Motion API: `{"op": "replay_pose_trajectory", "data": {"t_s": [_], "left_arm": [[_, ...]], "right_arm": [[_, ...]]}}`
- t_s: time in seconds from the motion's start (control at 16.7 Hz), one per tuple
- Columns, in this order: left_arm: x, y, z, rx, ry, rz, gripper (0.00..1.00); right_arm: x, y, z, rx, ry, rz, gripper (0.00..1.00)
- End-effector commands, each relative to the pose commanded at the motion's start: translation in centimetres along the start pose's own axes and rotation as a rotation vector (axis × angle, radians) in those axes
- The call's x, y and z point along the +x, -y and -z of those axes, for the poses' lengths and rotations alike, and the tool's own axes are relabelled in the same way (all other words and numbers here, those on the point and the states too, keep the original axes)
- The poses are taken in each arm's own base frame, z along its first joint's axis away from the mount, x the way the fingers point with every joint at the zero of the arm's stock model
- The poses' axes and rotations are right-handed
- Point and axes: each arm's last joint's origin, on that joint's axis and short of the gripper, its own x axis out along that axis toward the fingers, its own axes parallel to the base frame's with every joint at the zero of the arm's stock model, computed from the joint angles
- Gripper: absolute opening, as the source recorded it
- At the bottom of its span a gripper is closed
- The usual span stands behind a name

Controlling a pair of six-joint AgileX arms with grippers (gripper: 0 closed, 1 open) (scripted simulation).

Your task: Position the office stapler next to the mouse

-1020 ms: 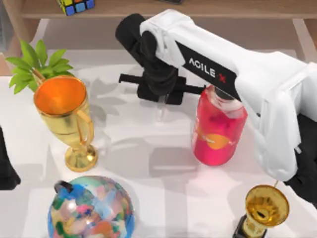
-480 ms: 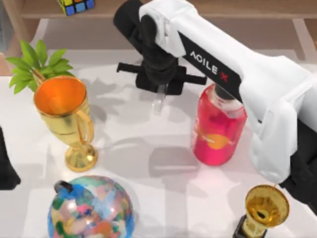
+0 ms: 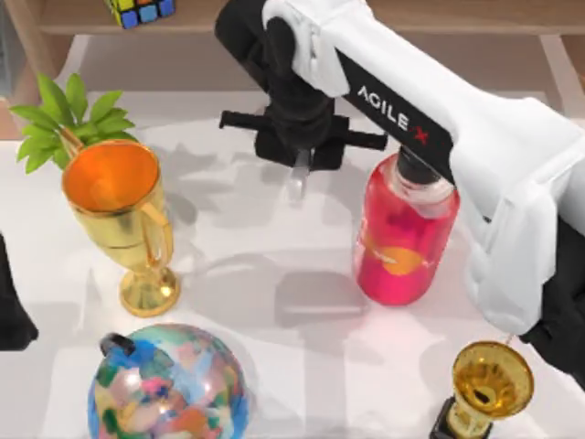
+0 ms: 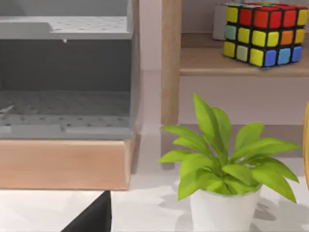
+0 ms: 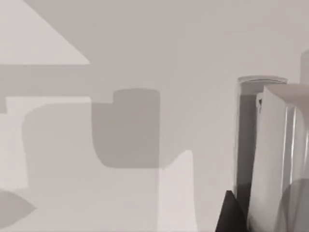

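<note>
The office stapler [image 3: 298, 182], a small pale-grey slim piece, hangs under my right gripper [image 3: 299, 169] at the back middle of the table. The gripper is shut on it. In the right wrist view the stapler [image 5: 274, 159] is a pale upright piece over the white tabletop. My right arm reaches in from the right, passing over the red bottle [image 3: 403, 240]. The mouse is out of view. My left arm [image 3: 9, 315] stays parked at the table's left edge.
A gold cup [image 3: 119, 206] and a green plant [image 3: 71, 119] stand at the left. A colourful globe [image 3: 169, 384] sits front left, a small gold trophy [image 3: 491, 384] front right. A Rubik's cube [image 3: 139, 9] rests on the wooden shelf [image 4: 231, 60] behind.
My right gripper has moved toward the back of the table and slightly right, carrying the stapler with it. The left arm has not moved.
</note>
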Motion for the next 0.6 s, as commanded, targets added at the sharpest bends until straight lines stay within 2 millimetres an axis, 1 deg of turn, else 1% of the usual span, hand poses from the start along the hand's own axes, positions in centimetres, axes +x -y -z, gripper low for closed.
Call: {"op": "replay_pose_trajectory", "data": {"t_s": [0.12,0.18,0.3,0.42,0.6], "left_arm": [[0.0,0.0,0.0,0.000,0.000,0.000,1.00],[0.0,0.0,0.0,0.000,0.000,0.000,1.00],[0.0,0.0,0.0,0.000,0.000,0.000,1.00],[0.0,0.0,0.0,0.000,0.000,0.000,1.00],[0.0,0.0,0.0,0.000,0.000,0.000,1.00]], "right_arm": [[-1.5,1.6,-1.4,-0.021,-0.008,-0.013,0.00],[-2.4,2.8,-2.4,-0.033,-0.012,-0.020,0.00],[-4.4,6.0,-4.7,-0.059,-0.019,-0.038,0.00],[-6.5,10.3,-7.1,-0.085,-0.020,-0.058,0.00],[-9.5,18.3,-10.1,-0.120,0.001,-0.088,0.00]]}}
